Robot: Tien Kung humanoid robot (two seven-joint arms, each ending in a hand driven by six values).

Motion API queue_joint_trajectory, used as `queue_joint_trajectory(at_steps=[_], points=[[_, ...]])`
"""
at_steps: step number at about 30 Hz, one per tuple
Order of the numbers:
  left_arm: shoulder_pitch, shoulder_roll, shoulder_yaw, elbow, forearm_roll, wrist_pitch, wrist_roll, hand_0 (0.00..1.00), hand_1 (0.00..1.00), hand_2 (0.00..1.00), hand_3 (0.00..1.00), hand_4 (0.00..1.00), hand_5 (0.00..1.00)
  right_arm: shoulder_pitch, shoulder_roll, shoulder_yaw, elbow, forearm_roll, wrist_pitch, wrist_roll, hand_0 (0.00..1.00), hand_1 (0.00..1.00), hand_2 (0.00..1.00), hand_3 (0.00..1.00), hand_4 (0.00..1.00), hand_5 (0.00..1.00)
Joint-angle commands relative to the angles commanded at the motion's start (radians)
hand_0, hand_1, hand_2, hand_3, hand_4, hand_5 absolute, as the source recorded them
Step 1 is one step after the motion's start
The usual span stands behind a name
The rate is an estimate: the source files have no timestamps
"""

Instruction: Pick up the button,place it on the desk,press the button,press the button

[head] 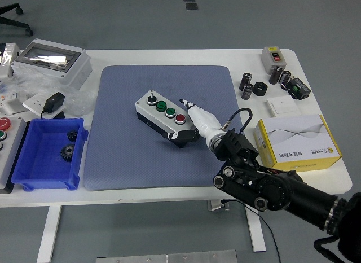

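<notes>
A grey button box (163, 113) with a black base lies on the blue mat (124, 150). It carries a black knob, two green buttons and a red button (180, 118) in a row. My right hand (187, 105) reaches in from the lower right; its white finger stretches out beside the red button, the tip just right of the box's top face. The other fingers curl under by the box's near right corner. Whether the fingertip touches the box, I cannot tell. The left arm is out of view.
A blue bin (42, 156) with black gears sits at the left. A grey enclosure (53, 61) stands at the back left. A yellow-and-white box (296, 141), black cylinders (248, 85) and a small switch box (274, 57) lie at the right.
</notes>
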Motion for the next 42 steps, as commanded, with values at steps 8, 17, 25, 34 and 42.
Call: queue_joint_trajectory(at_steps=[8, 17, 25, 34, 42], points=[[-0.005, 0.003, -0.007, 0.005, 0.01, -0.005, -0.014, 0.659, 0.554, 0.501, 0.566, 0.384, 0.059, 0.004, 0.004, -0.015, -0.014, -0.011, -0.015, -0.012, 0.263, 0.497, 0.671, 0.998, 0.93, 0.322], [-0.004, 0.004, -0.01, 0.017, 0.019, -0.01, -0.038, 0.659, 0.554, 0.5, 0.564, 0.388, 0.049, 0.006, 0.006, -0.021, -0.025, -0.06, -0.036, -0.02, 0.119, 0.323, 0.397, 0.878, 0.643, 0.147], [-0.006, 0.005, -0.019, 0.035, 0.033, -0.019, -0.08, 0.659, 0.554, 0.5, 0.565, 0.39, 0.042, 0.005, 0.007, -0.025, -0.017, -0.206, -0.013, -0.077, 0.095, 0.296, 0.387, 0.659, 0.369, 0.132], [-0.004, 0.005, -0.027, 0.048, 0.048, -0.025, -0.105, 0.66, 0.555, 0.502, 0.564, 0.394, 0.038, 0.004, 0.004, -0.001, -0.008, -0.306, -0.034, -0.071, 0.08, 0.253, 0.351, 0.358, 0.002, 0.002], [-0.001, 0.002, -0.024, 0.044, 0.04, -0.023, -0.099, 0.66, 0.556, 0.502, 0.564, 0.395, 0.038, -0.008, -0.03, 0.063, 0.012, -0.212, -0.053, 0.086, 0.071, 0.256, 0.328, 0.259, 0.002, 0.002]])
